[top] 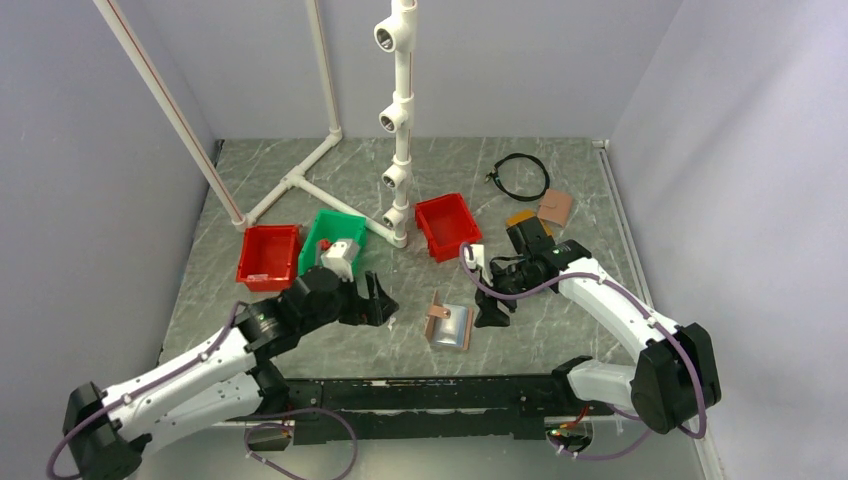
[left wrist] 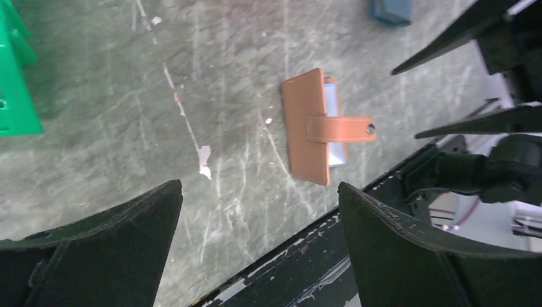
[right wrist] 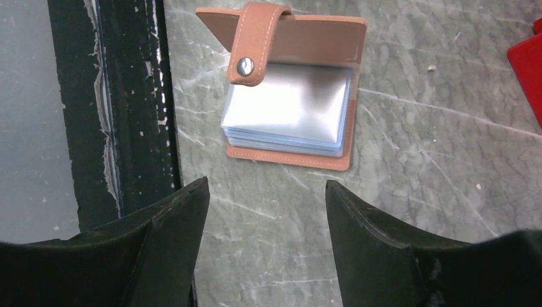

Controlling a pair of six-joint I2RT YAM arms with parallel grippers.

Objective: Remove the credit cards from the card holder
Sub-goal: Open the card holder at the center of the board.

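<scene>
The card holder [top: 448, 326] lies open on the table near the front edge, one pinkish-tan flap standing up, its snap tab [right wrist: 252, 45] folded over. It also shows in the left wrist view [left wrist: 307, 128] and the right wrist view [right wrist: 319, 32]. Its light blue clear sleeves show a grey-white credit card [right wrist: 287, 105] on top. The gold-tan and dark cards are not visible. My left gripper [top: 385, 300] [left wrist: 259, 185] is open and empty, left of the holder. My right gripper [top: 492, 312] [right wrist: 266, 181] is open and empty, just right of it.
Two red bins [top: 268, 256] [top: 447, 226] and a green bin [top: 335, 240] stand behind. A white pipe frame [top: 400, 130], a black cable [top: 522, 177], an orange wallet [top: 522, 217] and a brown wallet [top: 556, 207] lie further back. A black rail [top: 420, 395] edges the front.
</scene>
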